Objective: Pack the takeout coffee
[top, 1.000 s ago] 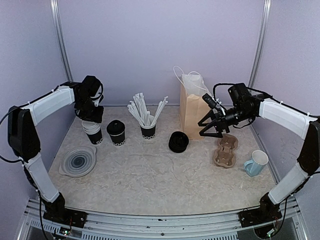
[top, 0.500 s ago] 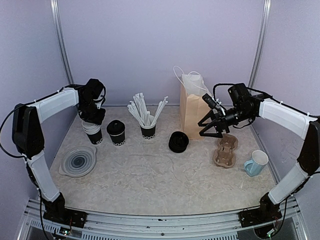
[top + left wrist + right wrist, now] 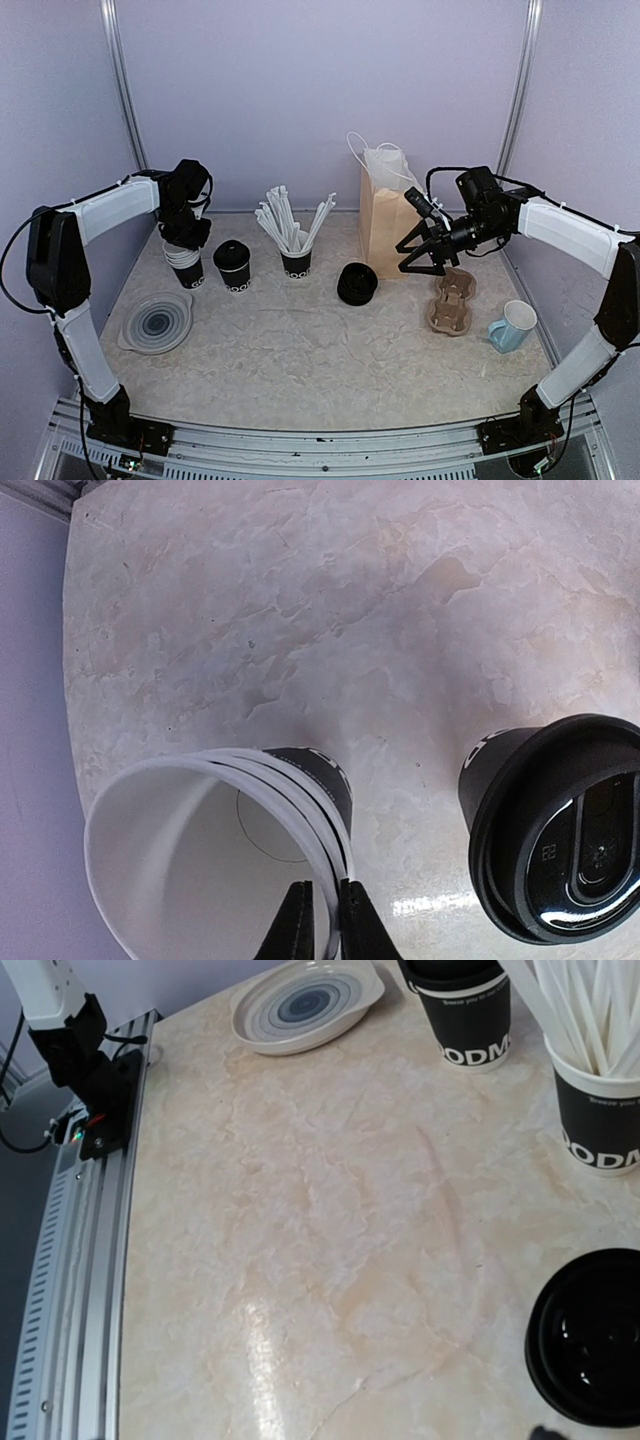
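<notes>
The takeout coffee (image 3: 232, 265), a black cup with a black lid, stands at the back left of the table; it also shows in the left wrist view (image 3: 560, 830) and the right wrist view (image 3: 465, 1005). My left gripper (image 3: 186, 236) is just left of it, over the stack of white-rimmed black cups (image 3: 187, 266). In the left wrist view my left gripper (image 3: 325, 925) is shut on the rim of the cup stack (image 3: 200, 860), one finger inside and one outside. My right gripper (image 3: 424, 262) is open and empty, in front of the paper bag (image 3: 385, 215).
A cup of white straws (image 3: 295, 258) stands right of the coffee. A loose black lid (image 3: 357, 283) lies mid-table. A cardboard cup carrier (image 3: 452, 300) and a pale blue mug (image 3: 512, 326) are at the right. A grey plate (image 3: 157, 322) lies at the left.
My left wrist has shifted a little to the right above the cup stack. The right arm has not moved.
</notes>
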`<act>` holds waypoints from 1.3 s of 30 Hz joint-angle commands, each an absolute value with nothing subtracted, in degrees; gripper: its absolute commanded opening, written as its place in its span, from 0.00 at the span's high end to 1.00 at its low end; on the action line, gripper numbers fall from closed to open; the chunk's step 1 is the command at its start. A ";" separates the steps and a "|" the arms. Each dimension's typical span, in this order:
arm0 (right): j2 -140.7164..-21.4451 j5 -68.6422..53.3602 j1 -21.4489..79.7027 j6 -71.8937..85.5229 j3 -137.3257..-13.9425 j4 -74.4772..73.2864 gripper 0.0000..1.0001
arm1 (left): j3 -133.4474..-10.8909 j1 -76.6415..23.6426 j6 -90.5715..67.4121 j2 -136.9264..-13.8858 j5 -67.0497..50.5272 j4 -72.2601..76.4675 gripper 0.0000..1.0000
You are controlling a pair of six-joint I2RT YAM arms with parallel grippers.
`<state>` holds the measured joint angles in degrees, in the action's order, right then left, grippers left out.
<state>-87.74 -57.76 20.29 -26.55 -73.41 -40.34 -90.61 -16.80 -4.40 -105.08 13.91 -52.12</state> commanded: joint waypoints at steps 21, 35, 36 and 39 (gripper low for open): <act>-87.06 -59.39 20.13 -26.46 -74.93 -40.85 0.12 | -92.34 -17.14 -10.98 -101.04 15.33 -54.26 1.00; -87.01 -59.83 20.30 -25.50 -74.75 -39.83 0.12 | -97.24 -18.12 -11.43 -104.73 9.94 -57.00 1.00; -87.09 -59.96 20.30 -25.41 -74.75 -39.80 0.12 | -96.52 -17.78 -12.79 -105.25 7.62 -55.64 1.00; -87.37 -60.04 20.66 -25.13 -74.58 -39.21 0.12 | -97.38 -17.13 -12.34 -103.58 9.23 -55.19 1.00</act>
